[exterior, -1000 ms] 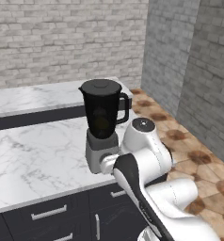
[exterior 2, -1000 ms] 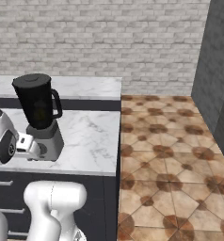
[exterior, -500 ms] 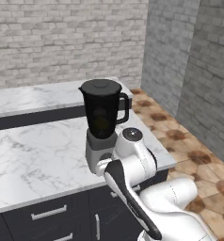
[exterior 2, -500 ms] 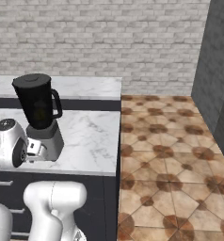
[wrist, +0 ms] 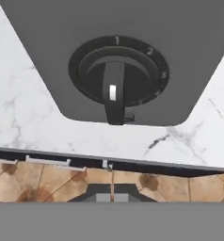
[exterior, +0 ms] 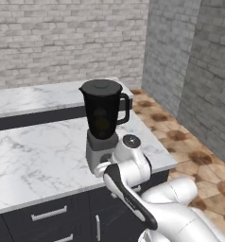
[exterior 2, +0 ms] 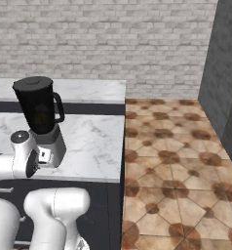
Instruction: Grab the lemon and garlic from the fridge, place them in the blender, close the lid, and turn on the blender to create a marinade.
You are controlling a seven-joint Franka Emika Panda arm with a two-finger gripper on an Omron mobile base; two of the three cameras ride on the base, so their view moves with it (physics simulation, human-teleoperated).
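Observation:
The blender (exterior: 104, 113) stands on the marble counter (exterior: 34, 160), and its jar (exterior 2: 37, 105) is capped by the dark lid (exterior: 101, 85). A dim yellowish shape (exterior: 102, 125) shows through the jar; I cannot tell what it is. My gripper (wrist: 112, 192) hovers just in front of the grey base (wrist: 118, 28), facing the round black knob (wrist: 115, 80), whose pointer aims toward me. Both fingertips sit pressed together, shut on nothing. In the right base view my hand (exterior 2: 44, 155) is beside the base. The fridge is out of view.
The counter edge and dark drawers with metal handles (exterior: 49, 213) lie below the blender. A second counter (exterior: 38, 97) runs along the brick wall. Brown tiled floor (exterior 2: 171, 161) spreads to the right, with a dark grey wall (exterior: 199, 66) beyond it.
My arm has dropped and swung in toward the blender base, bringing the hand up close to the knob. The blender has stayed put.

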